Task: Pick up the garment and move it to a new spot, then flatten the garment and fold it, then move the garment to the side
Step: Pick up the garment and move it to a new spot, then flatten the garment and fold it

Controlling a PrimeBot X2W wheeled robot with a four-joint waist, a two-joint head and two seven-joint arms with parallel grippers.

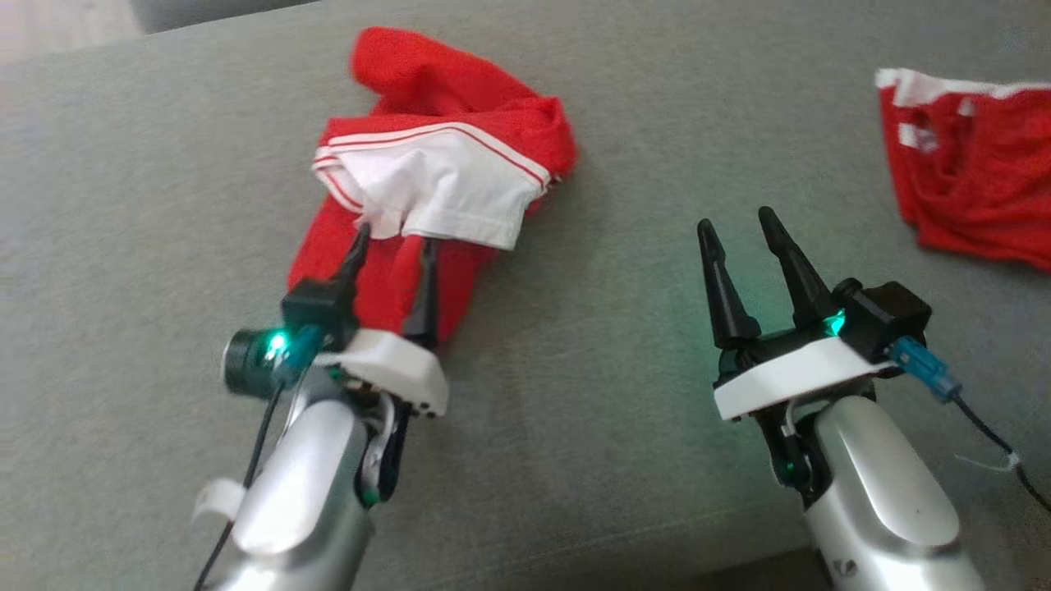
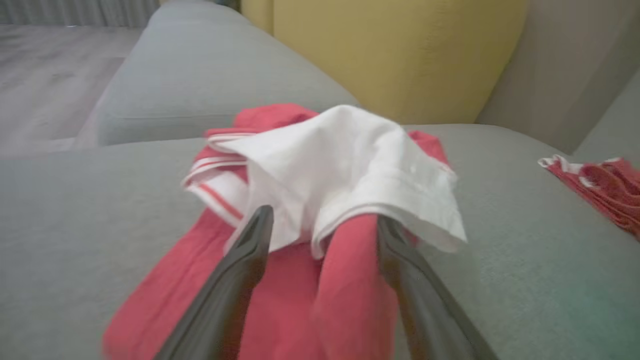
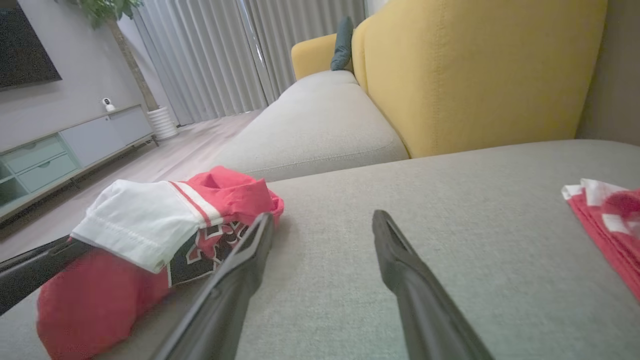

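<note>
The garment is a crumpled red piece with a white, red-striped panel folded over its top, lying on the grey sofa seat. The left wrist view shows its white panel, and the right wrist view its white and red heap. My left gripper sits at its near end, open, with its fingertips under the white edge. A ridge of red cloth lies loose between the spread fingers. My right gripper hovers open over bare cushion to the right, apart from the garment.
A second red and white garment lies at the far right of the seat. A yellow backrest rises behind the cushion. Left of the sofa are a wooden floor and a low cabinet. Bare cushion stretches between the two garments.
</note>
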